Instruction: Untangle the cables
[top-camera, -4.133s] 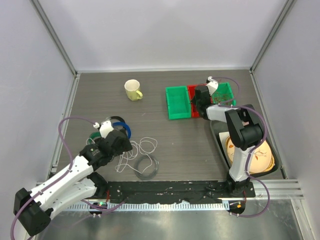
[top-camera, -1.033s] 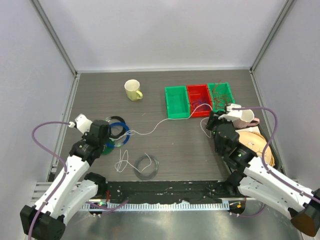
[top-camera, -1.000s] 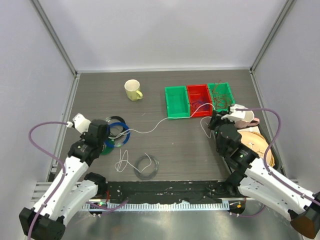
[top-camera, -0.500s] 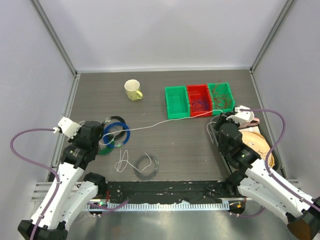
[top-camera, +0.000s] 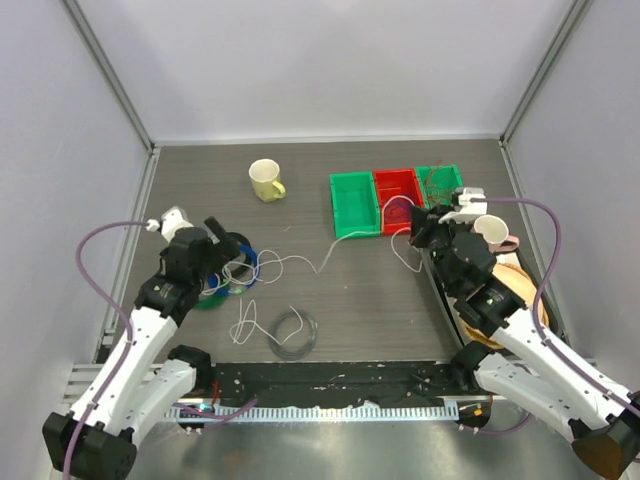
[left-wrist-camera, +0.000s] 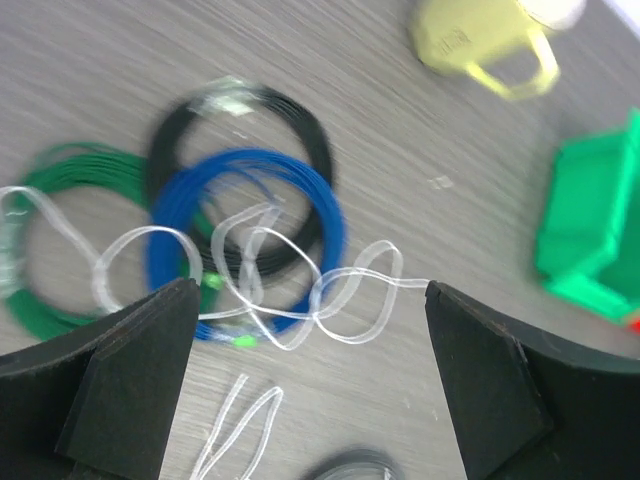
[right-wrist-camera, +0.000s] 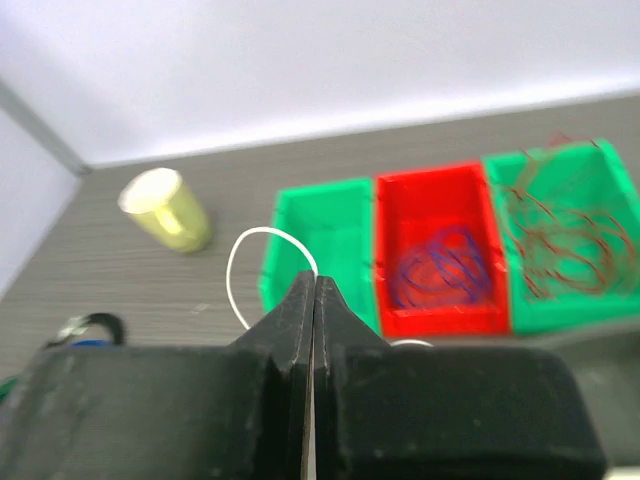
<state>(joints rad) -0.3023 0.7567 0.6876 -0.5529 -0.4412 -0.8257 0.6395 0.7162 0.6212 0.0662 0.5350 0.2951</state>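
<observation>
Surroundings, near to far:
- Grey coil (top-camera: 292, 333) lies flat on the table (top-camera: 380, 300), closest to my bases. The short white cable (top-camera: 245, 325) lies loose just left of it.
- Plate (top-camera: 530, 312) on the right is partly hidden under my right arm.
- 3 rings overlap on the left: green ring (left-wrist-camera: 70, 158), blue ring (left-wrist-camera: 325, 200), black ring (left-wrist-camera: 305, 120). The blue one lies across the other 2.
- Cup (top-camera: 492, 232) sits just beside my right wrist.
- 3 bins stand side by side at the far end: green bin (top-camera: 355, 200), red bin (right-wrist-camera: 440, 322), 2nd green bin (right-wrist-camera: 570, 318). Mug (top-camera: 265, 180) stands well left of them.

Cables against my grippers:
- Left gripper (top-camera: 222, 248): fingers spread wide, nothing held. It hangs over the rings.
- In the left wrist view the long white cable (left-wrist-camera: 345, 300) lies in small loops across the blue and black rings, below the gap between my fingertips. I cannot tell any contact with them. The rings are directly under this stretch.
- From the rings the cable runs right in slack waves over bare table, passes the green bin's near corner and reaches my right gripper (top-camera: 416, 226).
- Right gripper: fingers pressed together on the long white cable. In the right wrist view a loop arcs up and left from the tips.
- Right gripper sits just in front of the red bin.
- Blue-purple cable (right-wrist-camera: 440, 265) lies in the red bin and red cable (right-wrist-camera: 560, 225) in the 2nd green bin, both beyond my right fingertips.
</observation>
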